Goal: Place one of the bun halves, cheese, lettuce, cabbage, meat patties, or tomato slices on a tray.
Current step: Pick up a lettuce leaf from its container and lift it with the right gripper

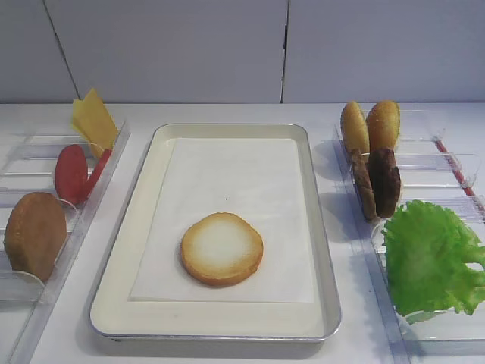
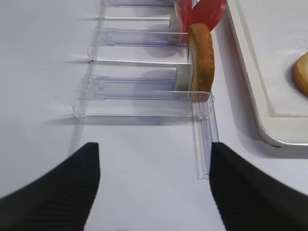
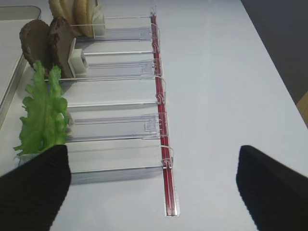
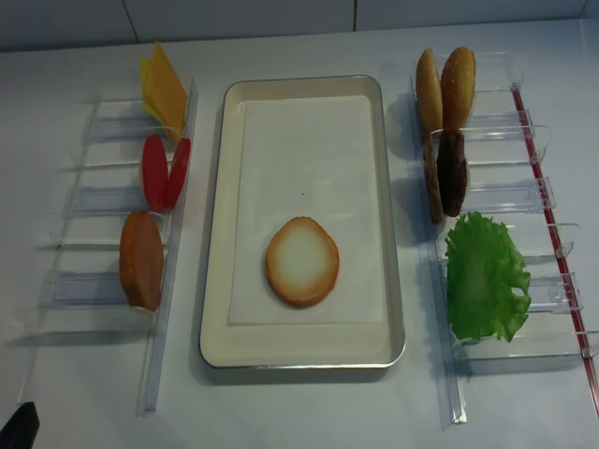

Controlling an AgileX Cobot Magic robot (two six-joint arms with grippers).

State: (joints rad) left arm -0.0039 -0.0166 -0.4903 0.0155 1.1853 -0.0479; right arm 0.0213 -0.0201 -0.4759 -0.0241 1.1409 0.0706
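One bun half (image 1: 222, 248) lies pale face up on the paper-lined cream tray (image 1: 144, 227) in the middle. Clear holders on the right carry two upright bun halves (image 1: 371, 125), the meat patties (image 1: 383, 182) and the lettuce (image 1: 428, 258). Holders on the left carry the cheese (image 1: 95, 117), the tomato slices (image 1: 72, 173) and another bun half (image 2: 201, 60). No cabbage shows. My right gripper (image 3: 153, 154) is open and empty over the table just short of the lettuce (image 3: 43, 113). My left gripper (image 2: 154, 154) is open and empty, short of the left holders.
A red strip (image 3: 161, 120) runs along the outer ends of the right holders (image 3: 115, 127). The left holder rail (image 2: 202, 144) ends beside my left gripper's right finger. The tray's near corner (image 2: 269, 137) lies just to its right.
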